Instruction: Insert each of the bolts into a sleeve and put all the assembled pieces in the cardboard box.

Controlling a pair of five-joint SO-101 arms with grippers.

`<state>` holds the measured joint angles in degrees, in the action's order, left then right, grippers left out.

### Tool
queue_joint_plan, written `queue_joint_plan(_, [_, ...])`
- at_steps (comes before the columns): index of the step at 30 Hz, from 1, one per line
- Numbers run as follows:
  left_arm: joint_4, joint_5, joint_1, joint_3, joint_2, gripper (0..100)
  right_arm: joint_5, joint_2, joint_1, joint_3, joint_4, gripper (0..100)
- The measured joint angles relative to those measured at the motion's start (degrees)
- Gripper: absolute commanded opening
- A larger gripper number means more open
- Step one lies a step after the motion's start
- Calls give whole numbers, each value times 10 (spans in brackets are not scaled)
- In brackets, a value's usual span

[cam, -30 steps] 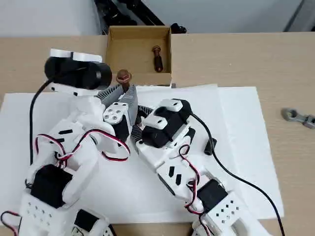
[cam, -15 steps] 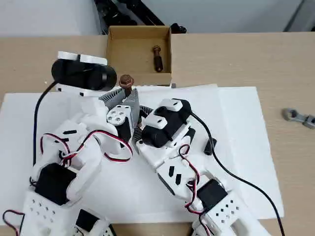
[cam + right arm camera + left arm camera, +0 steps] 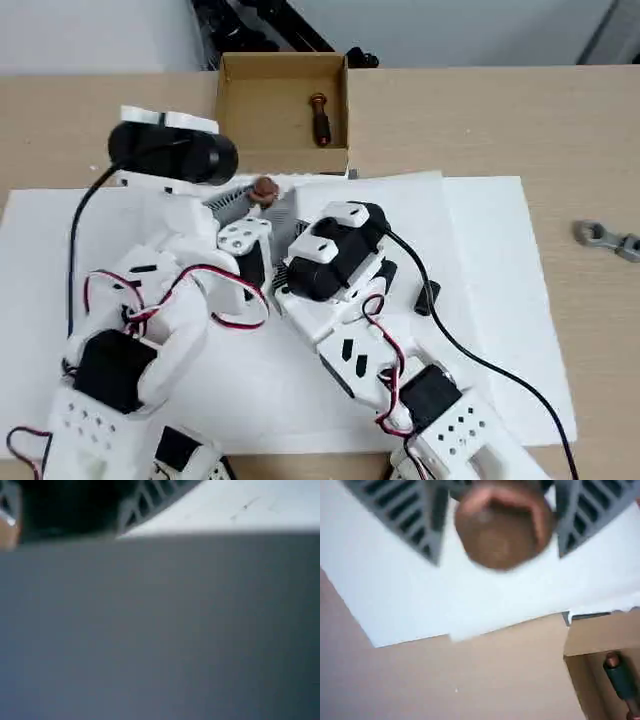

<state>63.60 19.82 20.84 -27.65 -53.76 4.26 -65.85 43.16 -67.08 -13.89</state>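
Note:
A bolt with a brown head (image 3: 263,189) stands between the grey ribbed fingers (image 3: 405,515) of my left gripper (image 3: 262,203), which is open around it just in front of the cardboard box (image 3: 240,110). The bolt head (image 3: 502,530) faces the left wrist camera. Inside the box lies one bolt in a black sleeve (image 3: 320,118), also visible as the sleeved bolt (image 3: 620,680). A loose black sleeve (image 3: 428,297) lies on the white sheet (image 3: 480,240). My right arm's wrist (image 3: 325,255) sits close beside the left gripper and hides its own gripper tip.
A small metal tool (image 3: 605,237) lies on the bare wood at the far right. Black equipment stands behind the box. In the left wrist view the white sheet's edge (image 3: 470,630) runs up to the box wall (image 3: 600,640).
My left gripper has opened, and the bolt has moved down between its fingers, closer to the right arm's wrist. The right arm has hardly moved.

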Motion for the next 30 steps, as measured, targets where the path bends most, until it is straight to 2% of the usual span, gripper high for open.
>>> queue_joint_plan(10, [21, 23, 0, 3, -3, 196, -18, 1, -1, -2, 0, 2])
queue_joint_plan(12, [36, 23, -8, 18, -3, 148, -20, 3, -3, -2, 0, 2])
queue_joint_plan(14, [45, 9, -25, 36, -3, 47, -22, 19, -15, 0, 0, 2])
queue_joint_plan(15, [46, 2, -40, 40, -4, 5, -22, 34, -26, 6, 0, 2])
queue_joint_plan(23, [69, -40, -231, 16, -4, 6, -24, 262, -119, 164, 0, 2])
queue_joint_plan(27, [82, -100, -310, -21, -3, 6, -24, 381, -137, 253, -13, 2])
queue_joint_plan(30, [101, -145, -348, -37, -3, 6, -24, 445, -140, 325, -68, 2])
